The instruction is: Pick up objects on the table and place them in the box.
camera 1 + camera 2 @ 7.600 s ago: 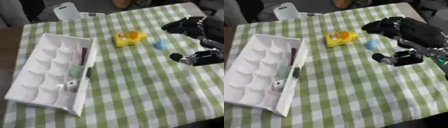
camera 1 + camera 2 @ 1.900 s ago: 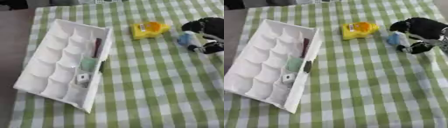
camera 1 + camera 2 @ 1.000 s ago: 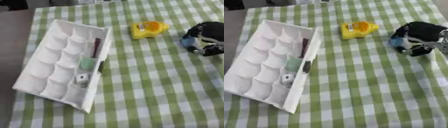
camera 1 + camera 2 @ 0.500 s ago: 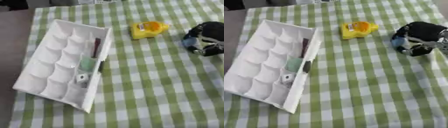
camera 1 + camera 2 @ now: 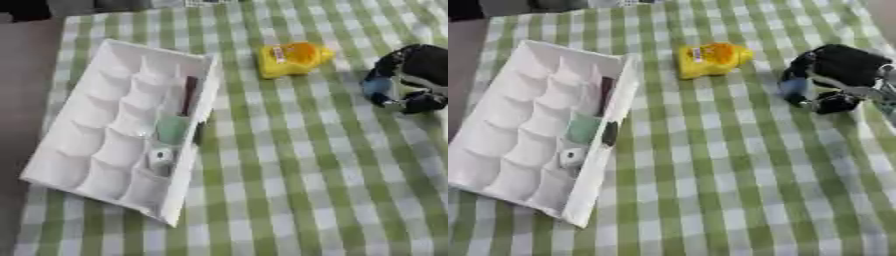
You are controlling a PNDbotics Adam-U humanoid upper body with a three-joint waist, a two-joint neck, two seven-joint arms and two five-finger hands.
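Between its curled fingers the right hand (image 5: 843, 67) now gripped the small blue object (image 5: 794, 87), no longer merely beside it on the desk (image 5: 737, 165).

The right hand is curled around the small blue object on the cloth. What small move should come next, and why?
Probably lift: the right hand has its fingers curled round the blue object, which seems low at the checked cloth; the white box lies well to the left.

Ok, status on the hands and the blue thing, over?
Right hand curled round the blue object. Left hand out of view. Yellow toy lies between it and the white box.
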